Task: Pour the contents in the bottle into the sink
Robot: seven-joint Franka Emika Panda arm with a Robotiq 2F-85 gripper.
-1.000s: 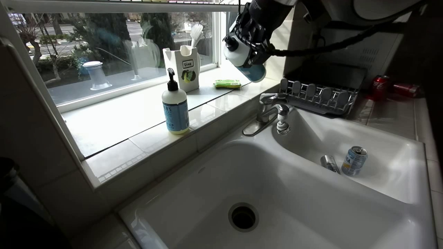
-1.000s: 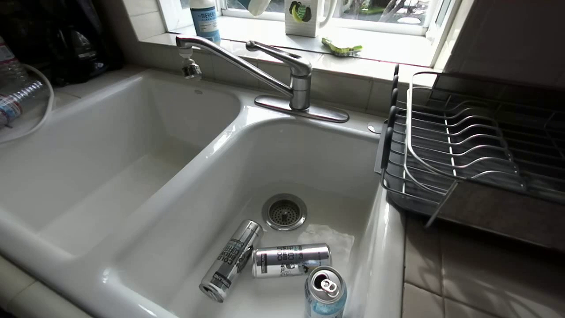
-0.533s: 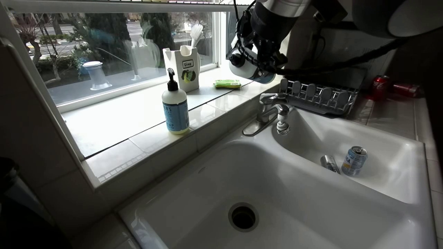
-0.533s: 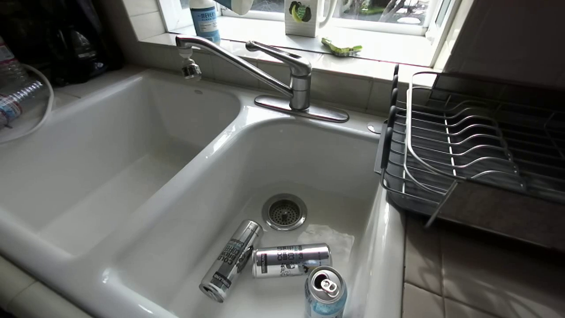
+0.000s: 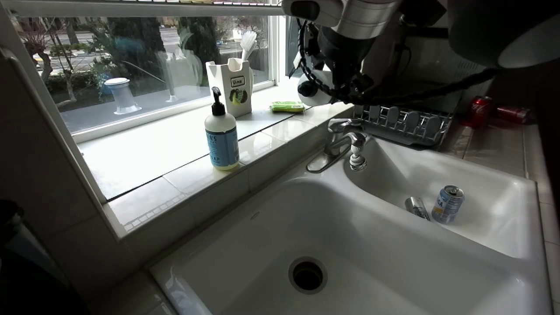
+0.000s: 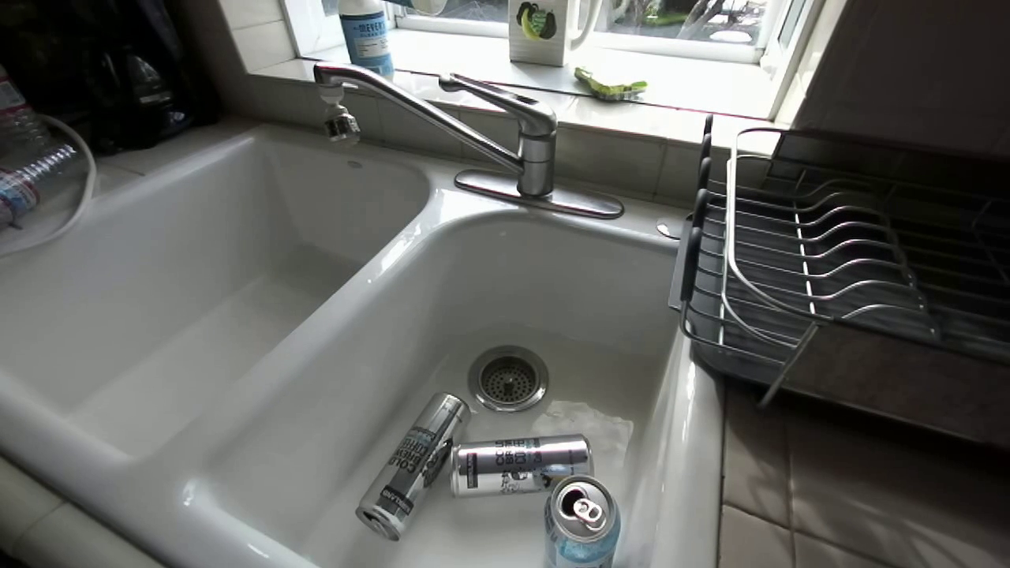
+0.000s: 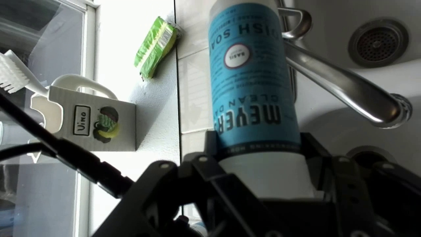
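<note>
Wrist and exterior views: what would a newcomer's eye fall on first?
Likely the blue-labelled soap bottle, large in the wrist view's upper middle, gripped by the black hand. Then the white sink with its dark drain, low in an exterior view. Two silver cans lying near an upright can in the basin beside the dish rack also stand out in an exterior view.

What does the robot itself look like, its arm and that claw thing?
The arm has smooth, rounded segments, whitish where lit, with a dark oval patch, then a black section toward the claw. A thick black cable runs alongside. The claw is black, built of jointed links with small pale round pins; a thinner black cable shows in the wrist view.
</note>
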